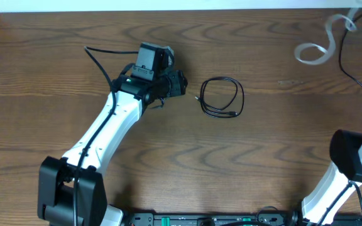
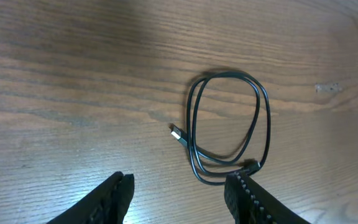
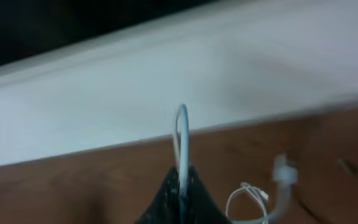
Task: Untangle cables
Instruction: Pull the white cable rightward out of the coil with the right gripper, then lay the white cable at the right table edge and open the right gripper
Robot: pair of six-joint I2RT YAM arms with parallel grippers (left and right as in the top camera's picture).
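Observation:
The black cable (image 1: 221,79) lies in a small double loop on the wood table, just right of my left gripper (image 1: 178,84). In the left wrist view the loop (image 2: 267,124) sits ahead of the open, empty left gripper (image 2: 180,183), and its lower end is close to the right fingertip. The white cable (image 1: 311,54) curls over the far right of the table. My right gripper (image 3: 180,177) is shut on a strand of the white cable (image 3: 181,130), which rises from the jaws. A thin white coil (image 3: 247,199) and plug (image 3: 284,171) hang from it. The right gripper itself is outside the overhead view.
A thicker black wire (image 1: 357,81) trails across the table's right side. The left arm's own wire (image 1: 99,63) loops out behind it. A white edge (image 1: 168,5) runs along the far side of the table. The right arm's base (image 1: 354,157) is at the front right.

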